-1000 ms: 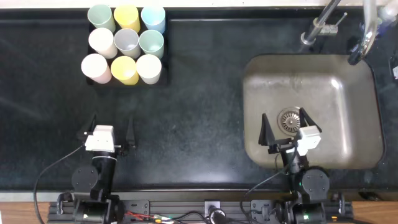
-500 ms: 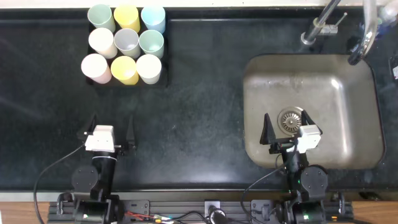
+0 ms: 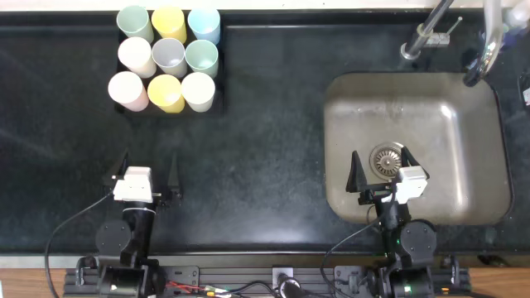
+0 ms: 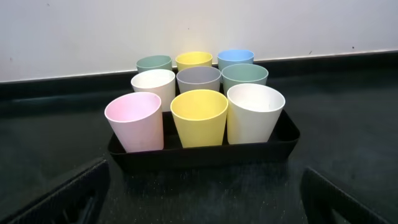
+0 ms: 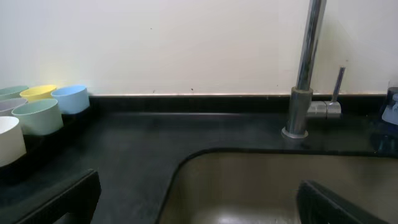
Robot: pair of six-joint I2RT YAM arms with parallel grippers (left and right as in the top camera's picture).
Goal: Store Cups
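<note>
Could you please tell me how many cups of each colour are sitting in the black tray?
green cups: 2
yellow cups: 2
white cups: 2
blue cup: 1
grey cup: 1
pink cup: 1
Total: 9 cups

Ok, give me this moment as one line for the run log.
cups: nine cups upright in black tray | left tool: open, empty, facing tray | right tool: open, empty, over sink
</note>
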